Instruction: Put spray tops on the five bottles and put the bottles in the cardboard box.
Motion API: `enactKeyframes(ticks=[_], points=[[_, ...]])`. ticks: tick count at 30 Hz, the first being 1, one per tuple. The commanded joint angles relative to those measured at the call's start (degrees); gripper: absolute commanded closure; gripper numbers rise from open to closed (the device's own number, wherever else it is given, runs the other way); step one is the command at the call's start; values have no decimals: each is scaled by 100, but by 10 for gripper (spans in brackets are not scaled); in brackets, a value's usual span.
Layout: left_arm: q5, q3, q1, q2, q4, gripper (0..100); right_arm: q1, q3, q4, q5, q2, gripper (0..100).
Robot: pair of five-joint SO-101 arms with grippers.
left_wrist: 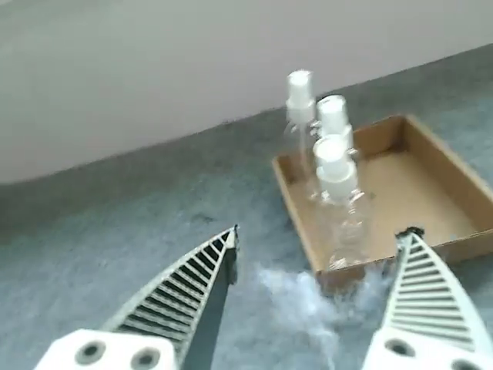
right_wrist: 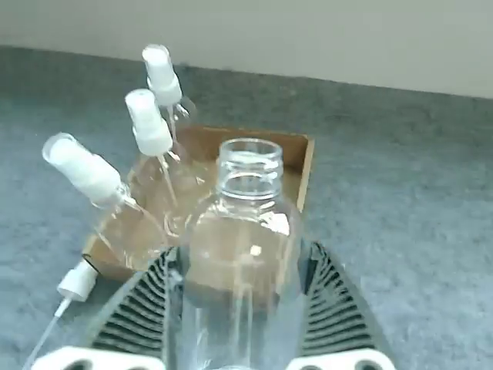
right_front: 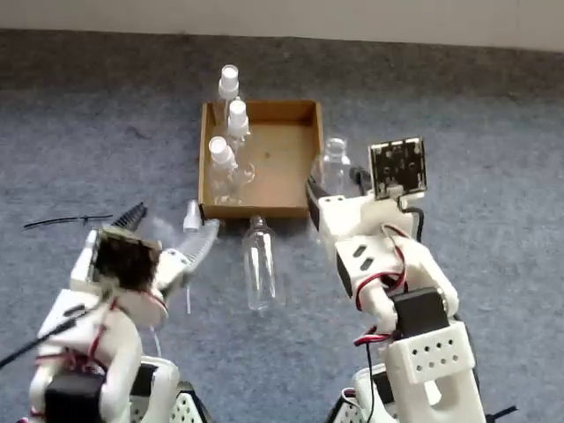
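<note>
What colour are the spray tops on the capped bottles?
White; the spray tops show best in the right wrist view.

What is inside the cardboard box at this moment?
Two capped bottles stand inside the cardboard box by one wall. A third capped bottle's base is covered by them, but it is inside too.

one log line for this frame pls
left gripper: open, near loose spray top | right gripper: shut on uncapped bottle | three capped bottles at cardboard box | bare bottle lying on carpet
</note>
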Motion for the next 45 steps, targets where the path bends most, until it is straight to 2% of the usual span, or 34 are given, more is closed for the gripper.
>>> enactKeyframes(ticks=[1, 5, 9, 17, 26, 31, 36, 39, 45], points=[[35, -919, -1446, 2009, 70, 705, 127, 593, -22, 149, -857, 995], [44, -1930, -2158, 3741, 457, 705, 154, 1701, 84, 149, -2114, 995], [26, -2624, -2185, 5218, 712, 706, 154, 2563, 646, 158, -2563, 995], [26, -3530, -2202, 7284, 677, 706, 171, 2598, 725, 475, -2563, 995], [18, -4092, -2202, 8347, 677, 706, 1200, 2571, 479, 510, -2554, 995], [-1011, -4576, -2149, 8910, 703, 706, 1613, 2229, 497, 519, -2545, 995], [-1275, -5015, -2941, 9455, 730, 706, 1640, 2193, 857, 853, -2545, 995], [-1371, -5051, -3204, 9622, 1178, 706, 1604, 2246, 1033, 853, -2545, 995], [-1873, -5033, -3257, 9622, 2479, 706, 1385, 2598, 1051, 870, -2554, 995]])
